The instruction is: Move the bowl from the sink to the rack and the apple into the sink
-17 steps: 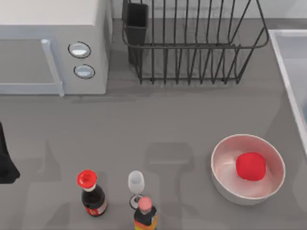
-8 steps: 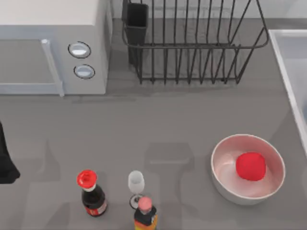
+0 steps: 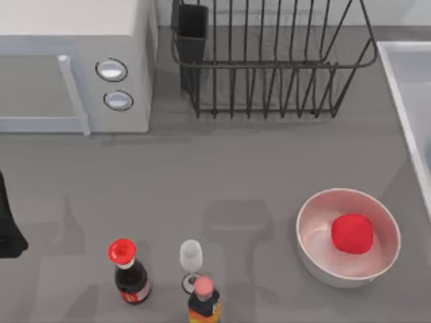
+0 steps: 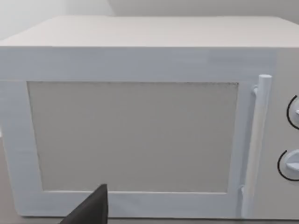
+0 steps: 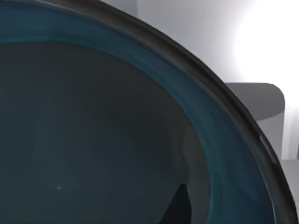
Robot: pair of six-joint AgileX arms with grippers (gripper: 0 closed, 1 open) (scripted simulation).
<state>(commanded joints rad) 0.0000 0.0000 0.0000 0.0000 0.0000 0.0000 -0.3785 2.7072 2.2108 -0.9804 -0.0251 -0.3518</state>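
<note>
- The first step, bowl to rack, is judged to be in hand: the bowl [image 5: 93, 130] is being viewed from very close by the right wrist camera, its teal inner wall curving under a dark rim, with pale sink wall behind it
- A dark tip of the right gripper [image 5: 180, 205] is being shown low against the bowl's inside; whether the fingers are wide, narrow or closed on the rim cannot be told
- The sink [image 3: 404, 87] is being cut off by the top view's right edge, so the bowl's place inside it cannot be fixed from above
- The rack [image 3: 269, 67] is being left empty at the back of the surface [image 3: 236, 175], beside the microwave [image 3: 74, 67]
- The apple [image 3: 352, 233] is being held in the white bowl [image 3: 316, 256] near the right front, well apart from the sink's rim
- The left arm [image 3: 8, 229] is being kept parked at the left edge, facing the microwave door; its fingers cannot be judged
- Next, a firm hold on the bowl's rim is being called for, then a lift clear of the sink wall and a carry across to the rack
</note>
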